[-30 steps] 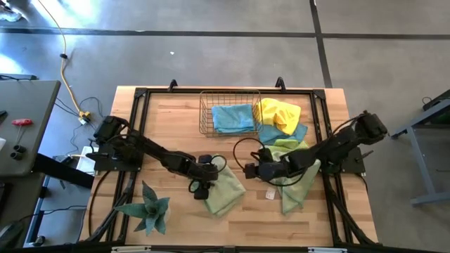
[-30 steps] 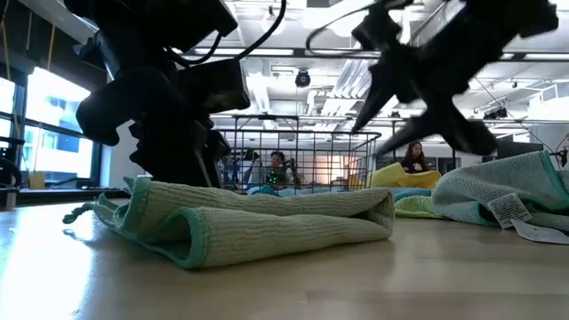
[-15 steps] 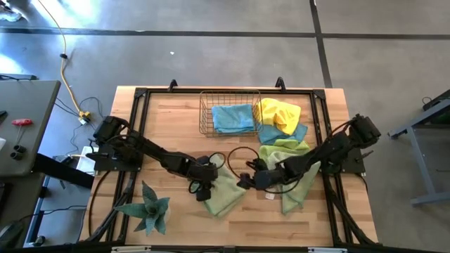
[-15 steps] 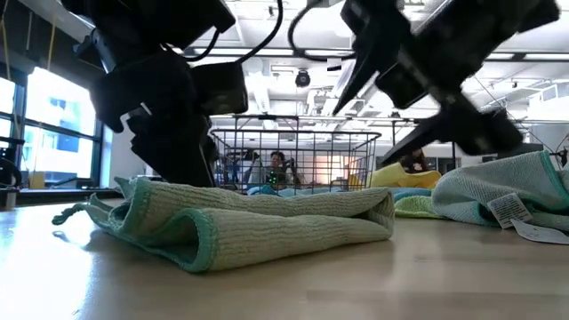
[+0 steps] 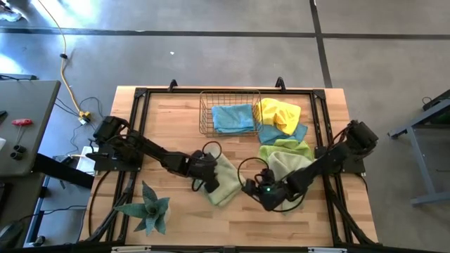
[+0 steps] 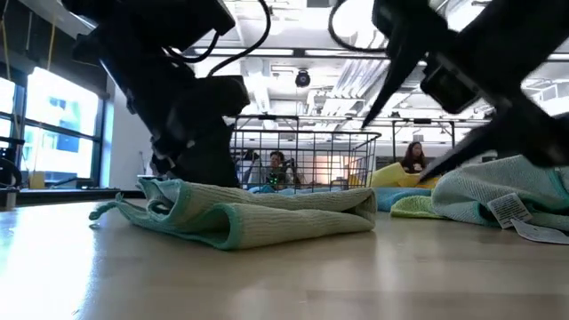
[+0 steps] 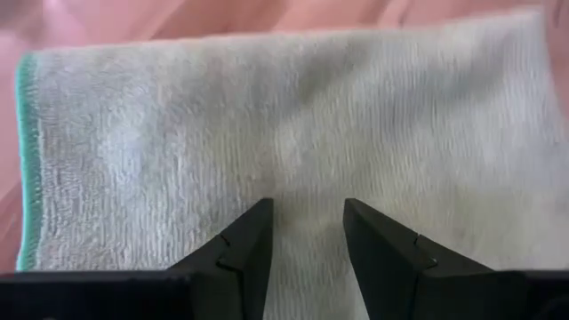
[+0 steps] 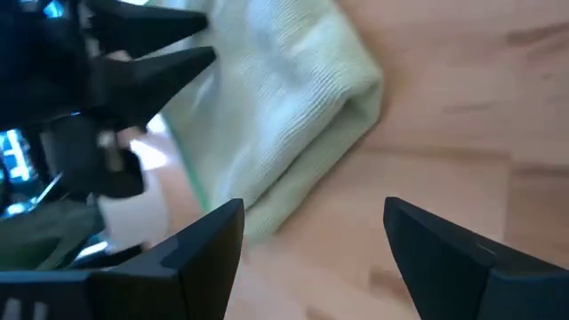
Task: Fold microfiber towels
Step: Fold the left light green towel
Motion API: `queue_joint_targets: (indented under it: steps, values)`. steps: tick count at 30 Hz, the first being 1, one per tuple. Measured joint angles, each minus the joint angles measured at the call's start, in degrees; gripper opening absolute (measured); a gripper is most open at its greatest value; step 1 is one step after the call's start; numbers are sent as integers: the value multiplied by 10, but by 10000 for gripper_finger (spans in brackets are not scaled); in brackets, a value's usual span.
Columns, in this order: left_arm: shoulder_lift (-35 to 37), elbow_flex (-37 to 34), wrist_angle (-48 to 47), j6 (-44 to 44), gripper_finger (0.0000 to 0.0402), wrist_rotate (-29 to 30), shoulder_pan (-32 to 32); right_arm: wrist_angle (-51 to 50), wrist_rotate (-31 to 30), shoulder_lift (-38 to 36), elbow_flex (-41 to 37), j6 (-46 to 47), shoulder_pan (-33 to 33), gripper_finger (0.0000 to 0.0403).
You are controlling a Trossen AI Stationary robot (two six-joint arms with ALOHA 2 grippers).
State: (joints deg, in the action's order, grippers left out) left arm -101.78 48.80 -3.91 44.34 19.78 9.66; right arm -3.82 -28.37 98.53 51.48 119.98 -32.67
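Wire basket (image 5: 228, 112) at twelve o'clock, plant (image 5: 149, 207) at eight; left gripper (image 5: 209, 184) parted over folded pale-green towel (image 5: 223, 181); right gripper (image 5: 253, 190) spread wide, empty.

The right gripper (image 8: 307, 236), jaws wide apart, hangs over bare wooden table (image 8: 444, 98) beside the folded pale green towel (image 8: 276, 98).

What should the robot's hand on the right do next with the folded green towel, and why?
Probably slide the right end effector in toward the pale green towel and grip its near edge. It stands open beside the folded end, holding nothing, while the left end effector rests on the towel.
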Motion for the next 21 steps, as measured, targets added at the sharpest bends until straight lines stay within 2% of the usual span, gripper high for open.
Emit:
queue_joint_targets:
  steps: [4, 9, 16, 18, 21]
  values:
    - [0, 0, 18, 42, 131, -19, -8, 6, -18, 32, 0, -2, 14, 264]
    - [0, 0, 20, 45, 131, -62, 2, -4, -47, 60, 0, -9, 39, 264]
    - [0, 0, 26, 48, 131, -109, 38, -3, -86, 62, 0, -90, 84, 264]
    - [0, 0, 26, 50, 131, -110, 48, 0, -81, 61, 0, -109, 99, 264]
    - [0, 0, 17, 56, 131, -82, 56, 28, -20, 56, 0, -144, 113, 264]
